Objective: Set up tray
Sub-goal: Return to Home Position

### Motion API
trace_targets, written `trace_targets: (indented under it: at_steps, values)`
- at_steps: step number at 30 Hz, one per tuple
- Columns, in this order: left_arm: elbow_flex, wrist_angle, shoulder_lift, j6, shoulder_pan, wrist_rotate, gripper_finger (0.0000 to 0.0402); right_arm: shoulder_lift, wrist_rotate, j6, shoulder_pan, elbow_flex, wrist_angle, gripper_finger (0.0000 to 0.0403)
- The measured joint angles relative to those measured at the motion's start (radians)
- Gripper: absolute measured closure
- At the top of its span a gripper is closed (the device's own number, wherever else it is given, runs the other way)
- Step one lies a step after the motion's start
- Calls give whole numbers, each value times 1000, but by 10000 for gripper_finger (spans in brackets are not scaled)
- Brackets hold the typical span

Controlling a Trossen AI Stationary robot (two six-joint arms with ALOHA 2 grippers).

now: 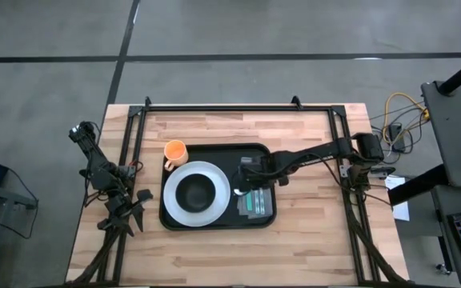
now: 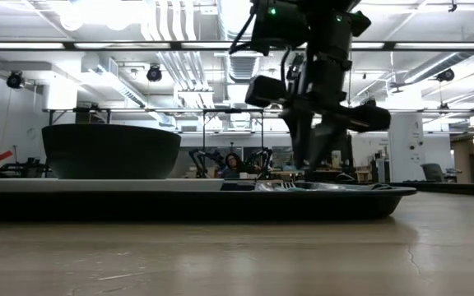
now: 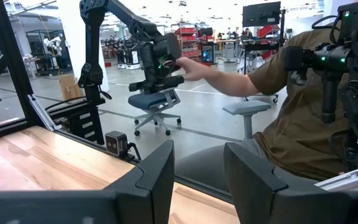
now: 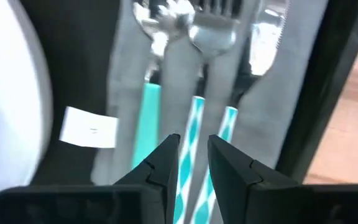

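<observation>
The black tray (image 1: 221, 154) lies mid-table and carries a white plate (image 1: 217, 202) with a black bowl (image 1: 195, 192) on it. On the tray's right part a grey napkin (image 4: 120, 81) lies flat, with a spoon (image 4: 146, 93), a fork (image 4: 194, 118) and a knife (image 4: 229, 121), all teal-handled, side by side on it. My right gripper (image 4: 193, 155) hovers low over the fork's striped handle, open by a narrow gap wider than the handle. My left gripper (image 3: 197, 168) waits open at the table's left edge (image 1: 122, 204).
An orange cup (image 1: 174, 150) stands in the tray's far left corner. A white tag (image 4: 90, 127) lies on the napkin's edge near the plate. Black frame rails (image 1: 238, 108) run along the far and side edges. A person sits beyond the table (image 3: 291, 81).
</observation>
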Motion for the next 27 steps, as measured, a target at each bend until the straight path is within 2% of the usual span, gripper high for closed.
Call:
trace_targets:
  at_steps: [3,6,9,11,13,17,20,24,27]
  values:
    - [0,0,0,0,0,0,281,0,36,-22,7,16,4,322]
    - [0,0,0,0,0,0,281,1,139,-102,30,17,47,321]
    - [0,0,0,0,0,0,281,1,274,-265,57,18,135,325]
    - [0,0,0,0,0,0,281,2,384,-397,84,19,257,328]
    - [0,0,0,0,0,0,281,2,449,-573,119,19,410,331]
    - [0,0,0,0,0,0,281,2,413,-918,197,19,703,335]
    - [0,0,0,0,0,0,281,2,343,-1131,246,19,828,331]
    - [0,0,0,0,0,0,281,0,315,-1245,270,14,863,325]
    - [0,0,0,0,0,0,281,-2,231,-1287,244,-3,904,321]
